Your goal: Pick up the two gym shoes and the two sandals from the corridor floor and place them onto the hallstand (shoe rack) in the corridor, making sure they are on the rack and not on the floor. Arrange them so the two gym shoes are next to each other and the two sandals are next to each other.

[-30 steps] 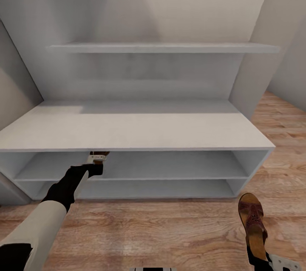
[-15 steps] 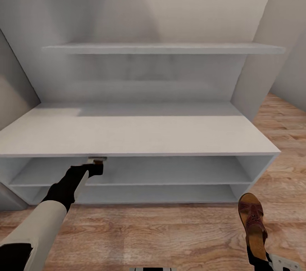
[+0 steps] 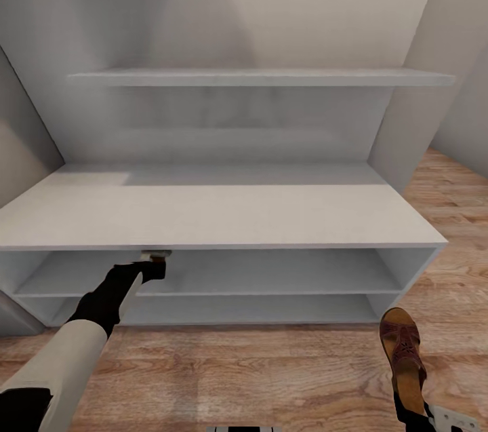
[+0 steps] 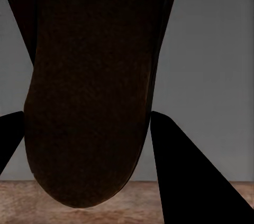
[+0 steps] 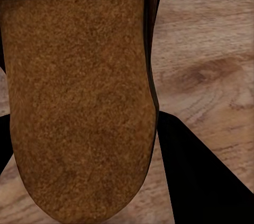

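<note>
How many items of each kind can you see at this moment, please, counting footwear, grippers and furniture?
Sandals: 2, the left-held sandal and the right-held sandal
Grippers: 2, the left gripper and the right gripper
Hallstands: 1, the hallstand
Total: 5

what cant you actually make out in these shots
- Left gripper, head view: its tip is tucked under the hallstand bench edge, so its grip is hidden.
- Sandal, left wrist view: dark sole only; strap hidden.
- Right gripper, head view: cut off by the corner, behind the other sandal.
- Gym shoes: whereabouts unknown.
</note>
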{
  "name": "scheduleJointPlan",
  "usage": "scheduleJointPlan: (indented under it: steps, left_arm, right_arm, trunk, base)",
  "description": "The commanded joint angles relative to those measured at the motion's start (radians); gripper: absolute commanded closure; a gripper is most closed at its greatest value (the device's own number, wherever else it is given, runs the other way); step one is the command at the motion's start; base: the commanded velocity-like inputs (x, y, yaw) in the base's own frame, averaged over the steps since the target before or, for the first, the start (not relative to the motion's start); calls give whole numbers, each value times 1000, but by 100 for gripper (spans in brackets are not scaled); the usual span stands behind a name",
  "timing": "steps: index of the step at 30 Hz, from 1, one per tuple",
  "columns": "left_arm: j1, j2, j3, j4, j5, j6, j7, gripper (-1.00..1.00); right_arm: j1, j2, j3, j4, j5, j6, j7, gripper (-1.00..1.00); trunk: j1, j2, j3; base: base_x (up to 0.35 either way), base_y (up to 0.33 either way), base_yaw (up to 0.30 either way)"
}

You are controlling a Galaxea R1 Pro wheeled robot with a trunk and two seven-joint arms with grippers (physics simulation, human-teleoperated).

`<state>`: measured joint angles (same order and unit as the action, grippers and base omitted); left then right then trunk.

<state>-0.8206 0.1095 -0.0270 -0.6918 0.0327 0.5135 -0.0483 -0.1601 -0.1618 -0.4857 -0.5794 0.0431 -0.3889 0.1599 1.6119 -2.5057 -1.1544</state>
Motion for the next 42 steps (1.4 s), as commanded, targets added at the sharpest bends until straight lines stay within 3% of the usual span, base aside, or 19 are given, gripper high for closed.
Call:
scheduleJointPlan:
  steps: [1,14,26,35,38,42]
  left_arm:
    - [0,1,-3,-1,-1,5,-3,-100]
    - [0,4,-2,0,0,1,-7,-100]
    - [3,6,-1,11,-1,-9,-4,-100]
    - [124,11,20,11,10,-152,-7,-100]
    - [207,11,75,4,14,-212,-25,-100]
    - [253,14,109,1,14,-233,-63,-100]
  right_arm:
    - [-1,1,-7,0,1,-2,9,100]
    - [-1,1,-7,0,1,-2,9,100]
    - [-1,1,-7,1,1,-2,9,100]
    - [-1,1,-7,1,1,-2,9,100]
    - [-1,1,-7,2,2,-2,9,100]
    - [-1,1,-7,2,2,-2,9,100]
  trunk:
    - [0,0,-1]
    - [0,0,-1]
    - [0,0,-1]
    - [0,0,-1]
    - [0,0,-1]
    - [0,0,-1]
  base:
    - [0,0,0]
    - [-16,0,0]
    - [-292,37,0]
    - [-335,99,0]
    - [-335,113,0]
    - [-330,119,0]
